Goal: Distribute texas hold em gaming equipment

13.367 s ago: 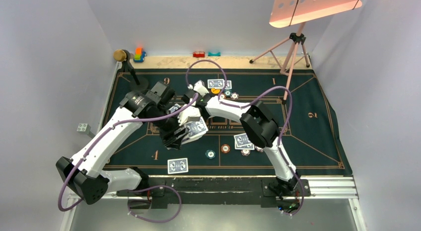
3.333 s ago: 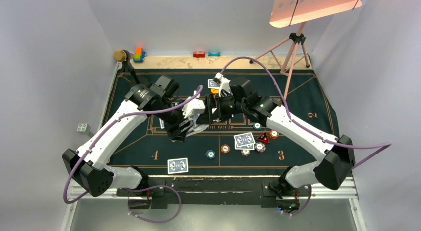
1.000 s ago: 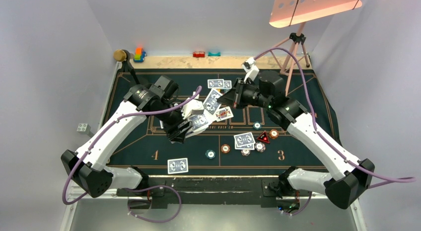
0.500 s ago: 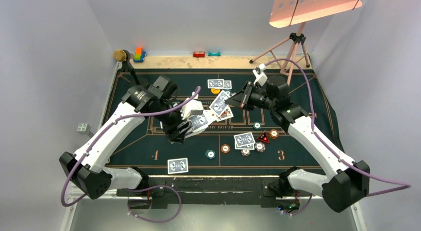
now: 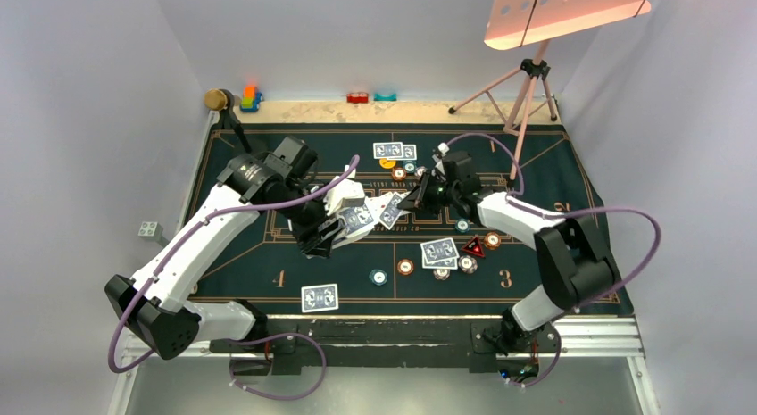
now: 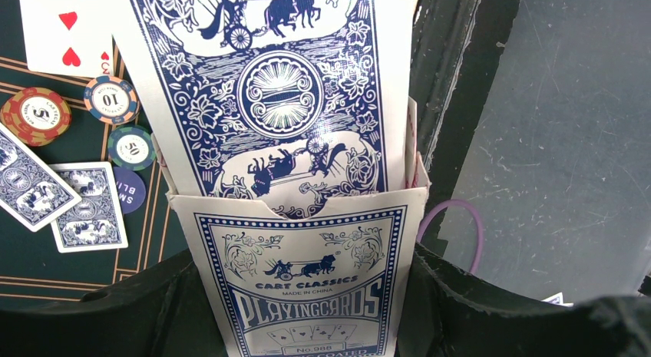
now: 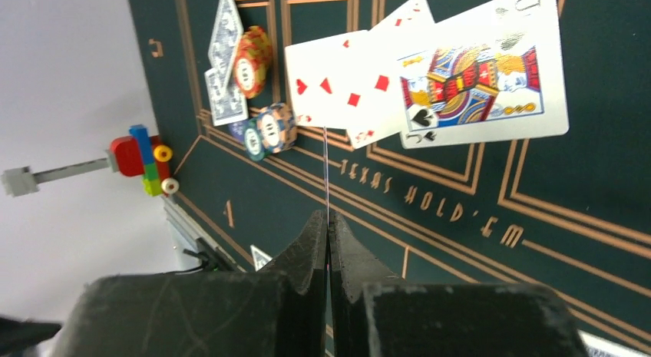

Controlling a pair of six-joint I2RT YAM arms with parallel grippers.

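Gripping a blue card box from both sides, the left fingers held it clamped above the middle of the dark green felt mat. A sheaf of blue-backed cards stuck out of the box's open top.

The right fingers were pressed together on a single card. From the right wrist it was seen edge-on, and from overhead it sat just beside the protruding sheaf. Beyond those fingertips a jack of spades, a diamond card and a heart card showed their faces in a fan. Whether they lay flat on the mat could not be told.

At the far side of the mat a far pair of cards lay face down, side by side. A yellow button sat just in front of them. On the right arm's side a second pair of cards lay just beside a red triangular marker, with several chips close around.

A lone card lay face down near the mat's near edge. The left wrist view caught an orange chip, a blue chip and a teal chip grouped on the felt. Toy blocks stood on the table beyond the mat's far edge.
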